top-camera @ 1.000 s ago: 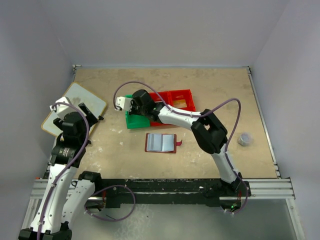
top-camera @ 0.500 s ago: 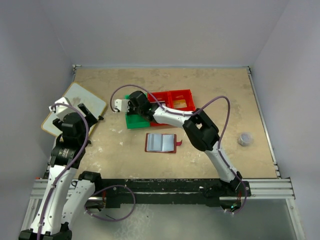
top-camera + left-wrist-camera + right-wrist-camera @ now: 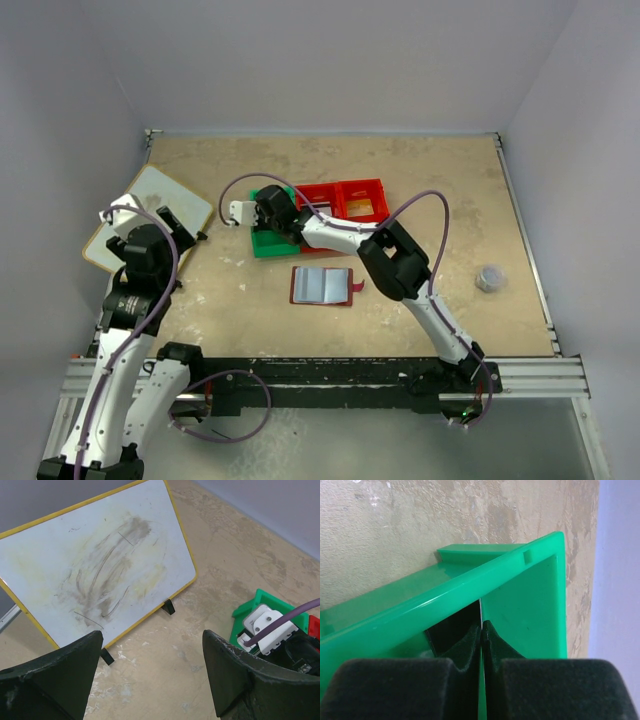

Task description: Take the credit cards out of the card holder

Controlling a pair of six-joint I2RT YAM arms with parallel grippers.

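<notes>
The card holder (image 3: 322,285) lies open on the table, maroon with pale blue sleeves and a small red tab (image 3: 358,288). My right gripper (image 3: 262,214) hangs over the green compartment (image 3: 270,242) of the bin. In the right wrist view it (image 3: 481,626) is shut on a thin card (image 3: 480,611) seen edge-on, inside the green compartment (image 3: 525,605). A black surface (image 3: 451,630) shows just left of the fingers. A gold-brown card (image 3: 361,208) lies in a red compartment. My left gripper (image 3: 172,224) (image 3: 150,647) is open and empty near the white board.
The white board (image 3: 150,212) (image 3: 95,565) with a yellow edge leans at the far left. The green-and-red bin (image 3: 350,192) stands behind the card holder; its green corner (image 3: 261,602) shows in the left wrist view. A small grey object (image 3: 490,278) sits at the right.
My right gripper has shifted a little to the left over the green compartment, and its elbow has swung left. The left arm and the card holder have not moved.
</notes>
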